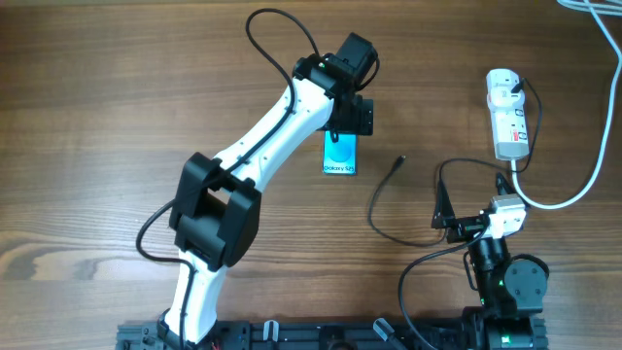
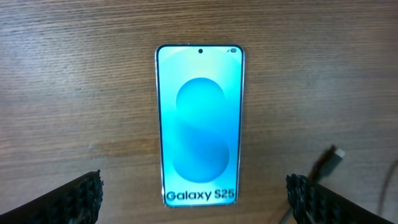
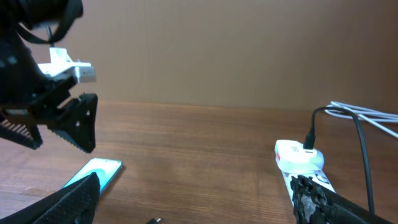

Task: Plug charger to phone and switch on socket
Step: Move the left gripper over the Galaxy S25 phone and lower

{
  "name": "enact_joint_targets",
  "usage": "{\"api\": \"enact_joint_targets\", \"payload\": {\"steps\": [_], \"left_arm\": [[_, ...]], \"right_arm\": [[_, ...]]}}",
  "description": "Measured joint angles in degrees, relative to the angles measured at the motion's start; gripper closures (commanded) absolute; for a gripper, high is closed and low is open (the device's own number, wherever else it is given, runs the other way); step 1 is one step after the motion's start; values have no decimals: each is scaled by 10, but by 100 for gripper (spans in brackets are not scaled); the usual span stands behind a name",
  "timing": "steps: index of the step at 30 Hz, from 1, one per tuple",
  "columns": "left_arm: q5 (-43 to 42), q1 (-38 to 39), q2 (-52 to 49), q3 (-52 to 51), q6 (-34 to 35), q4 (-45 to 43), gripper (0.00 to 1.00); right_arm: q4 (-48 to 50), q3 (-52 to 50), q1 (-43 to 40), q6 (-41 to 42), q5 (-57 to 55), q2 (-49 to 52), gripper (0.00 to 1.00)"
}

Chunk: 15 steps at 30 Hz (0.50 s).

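The phone (image 1: 340,156) lies flat on the wooden table with its cyan screen up and "Galaxy S25" on its lower band. My left gripper (image 1: 348,115) hovers just over its far end, open and empty. In the left wrist view the phone (image 2: 199,124) lies between the spread fingers (image 2: 199,208). The charger tip (image 1: 401,158) lies loose right of the phone; it also shows in the left wrist view (image 2: 333,155). Its thin black cable (image 1: 374,216) runs to the white socket (image 1: 507,115). My right gripper (image 1: 473,197) is open and empty, well above the table at the middle right. The right wrist view shows the phone (image 3: 93,174) and the socket (image 3: 305,162).
A thick white cord (image 1: 583,185) loops from the socket round to the far right corner. The charger plug (image 3: 309,140) sits in the socket's far end. The left arm (image 1: 262,136) crosses the table's middle diagonally.
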<state>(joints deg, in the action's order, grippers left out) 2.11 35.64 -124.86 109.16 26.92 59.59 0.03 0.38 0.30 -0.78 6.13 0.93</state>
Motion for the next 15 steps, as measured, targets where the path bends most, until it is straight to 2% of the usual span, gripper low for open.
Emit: {"api": "enact_joint_targets", "payload": {"steps": [15], "left_arm": [[-5,0,-10,0,0,-5,0]], "right_arm": [[0,0,0,0,0,0,0]]}}
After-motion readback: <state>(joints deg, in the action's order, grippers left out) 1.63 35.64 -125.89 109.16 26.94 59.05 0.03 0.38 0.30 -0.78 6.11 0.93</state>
